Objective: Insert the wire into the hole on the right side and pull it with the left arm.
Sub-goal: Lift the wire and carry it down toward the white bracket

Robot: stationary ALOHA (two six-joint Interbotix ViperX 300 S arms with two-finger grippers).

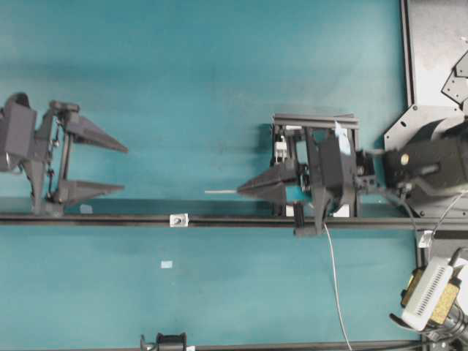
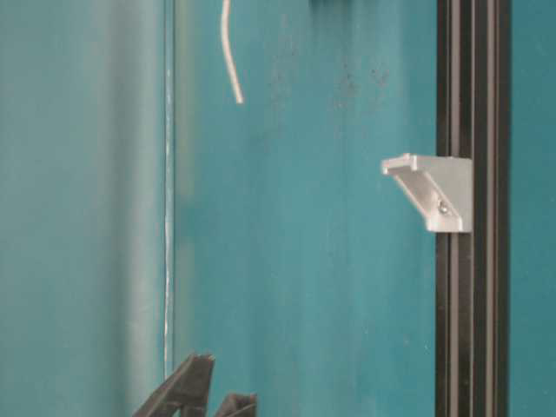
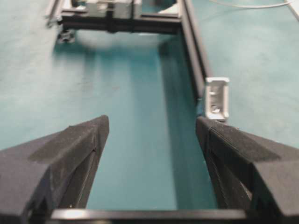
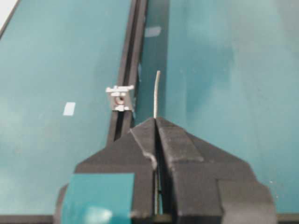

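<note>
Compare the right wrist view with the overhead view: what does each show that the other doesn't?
Only the right wrist view shows the hole in the block's face, and the wire pinched between the shut jaws, its free end curving slightly.

Only the overhead shows the left gripper, open and far left of the block, and the wire's tail trailing toward the bottom edge.

Both show the right gripper holding the wire with a short tip sticking out, the rail, and the tip not yet at the block.
</note>
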